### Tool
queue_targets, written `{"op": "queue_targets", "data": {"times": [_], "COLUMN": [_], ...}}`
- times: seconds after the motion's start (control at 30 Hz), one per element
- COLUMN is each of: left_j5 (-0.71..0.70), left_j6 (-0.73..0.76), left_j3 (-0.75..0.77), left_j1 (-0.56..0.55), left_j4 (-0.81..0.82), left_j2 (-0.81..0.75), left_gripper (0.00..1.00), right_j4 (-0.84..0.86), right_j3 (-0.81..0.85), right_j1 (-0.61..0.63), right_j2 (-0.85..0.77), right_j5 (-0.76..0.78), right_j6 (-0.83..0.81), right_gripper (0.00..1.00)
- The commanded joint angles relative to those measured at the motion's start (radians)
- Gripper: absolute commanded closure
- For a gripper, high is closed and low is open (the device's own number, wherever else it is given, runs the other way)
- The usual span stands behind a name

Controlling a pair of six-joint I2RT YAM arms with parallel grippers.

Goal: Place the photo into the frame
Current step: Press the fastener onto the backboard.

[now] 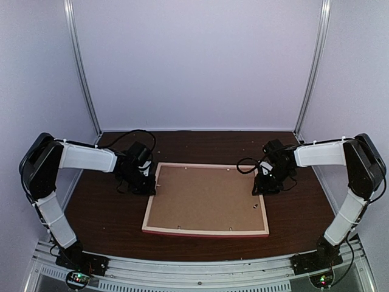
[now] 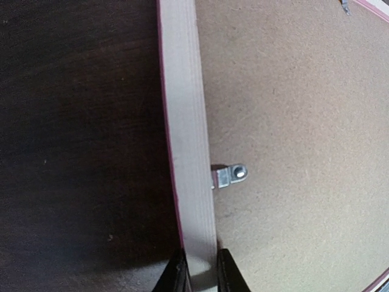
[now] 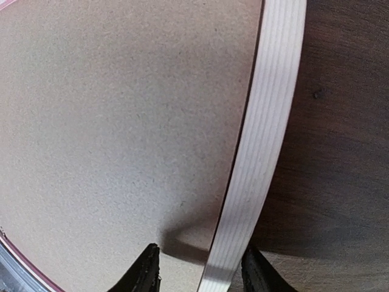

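Enclosure: white walls [image 1: 194, 61] on three sides and a dark wood table [image 1: 103, 213] as the floor, with both arm bases on the rail [image 1: 200, 267] at the near edge. The frame [image 1: 206, 230] lies flat at mid-table, back side up: pale wood bars on top, with a thin pink line showing along the outer edges. The brown backing board [image 1: 206, 198] fills the opening, level inside the bars. Bare table shows on all four sides of the frame, with strips to the left and right where the arms come in, a band behind it up to the back wall, and a narrower band in front before the rail. The left gripper [image 1: 144, 182] sits at the left bar towards its far end, pointing down. In the left wrist view its fingers [image 2: 176, 274] straddle the bar with one on the table side and one on the board side, both tight against the wood with no gap visible, so it is clamped on the frame. The right gripper [image 1: 265, 185] is at the right bar, also towards the far end. In the right wrist view its fingers [image 3: 146, 271] stand wider than the bar: the outer one is just beside the bar's table edge, and the inner one is well inboard over the backing board, so the jaws are parted and grip nothing. A small metal tab [image 2: 231, 176] juts from the left bar's inner edge onto the board, just ahead of the left fingertips.
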Motion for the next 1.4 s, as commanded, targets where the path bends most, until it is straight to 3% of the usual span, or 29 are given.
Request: {"op": "queue_targets", "data": {"times": [0.0,0.3,0.57,1.07,1.37], "left_j5": [-0.047,-0.085,-0.091,-0.081,-0.079], "left_j6": [-0.026,-0.061,-0.062,-0.049,-0.043], "left_j3": [-0.034,-0.046,-0.047,-0.037,-0.035], "left_j1": [-0.029,-0.071,-0.077,-0.078,-0.077], "left_j4": [-0.024,-0.025,-0.024,-0.024,-0.03], "left_j2": [-0.019,-0.025,-0.023,-0.009,-0.009], "left_gripper": [0.84,0.83,0.83,0.83,0.83], "right_j4": [-0.014,-0.012,0.021,0.046,0.014], "right_j3": [-0.012,-0.127,-0.193,-0.159,-0.157], "right_j1": [0.011,0.078,0.131,0.144,0.142], "right_j2": [-0.046,-0.151,-0.17,-0.108,-0.099], "right_j5": [-0.011,0.014,0.051,0.094,0.081], "right_j6": [0.027,0.088,0.138,0.178,0.116], "right_gripper": [0.52,0.44,0.43,0.5,0.61]}}
